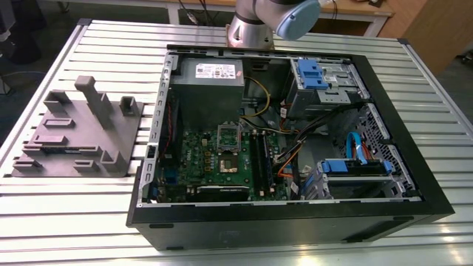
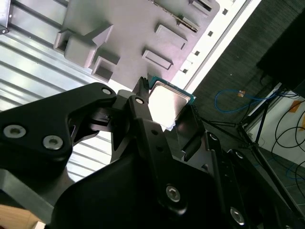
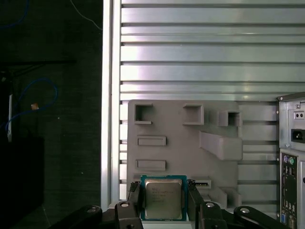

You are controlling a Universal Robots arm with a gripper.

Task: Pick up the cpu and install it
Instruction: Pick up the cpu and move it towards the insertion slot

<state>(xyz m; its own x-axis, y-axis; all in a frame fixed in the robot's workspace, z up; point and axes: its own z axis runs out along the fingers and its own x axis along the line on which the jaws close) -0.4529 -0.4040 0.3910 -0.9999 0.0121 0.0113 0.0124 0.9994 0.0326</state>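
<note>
Cpu [image 3: 163, 199] in pincer [image 3: 164, 193] (grey fixture [image 3: 181, 143] beyond)

So we've got a slatted metal table [image 1: 74, 221] with a black PC case [image 1: 296, 227] lying on its side, open side up, taking up the middle and the exterior view's right. Inside we can see the green motherboard [image 1: 199, 160] with the socket [image 1: 229, 162] about mid-board, and a silver cover plate [image 1: 229, 133] just beside it on the side of the grey power supply [image 1: 210, 83]. There are blue drive brackets at the far corner [image 1: 318, 75] and the near one [image 1: 355, 166], with loose cables [image 1: 288, 158] between them. A grey moulded fixture block [image 1: 81, 138] sits near the table's edge on the exterior view's left. The arm [image 1: 255, 22] stands at the far edge, behind the case.
</note>
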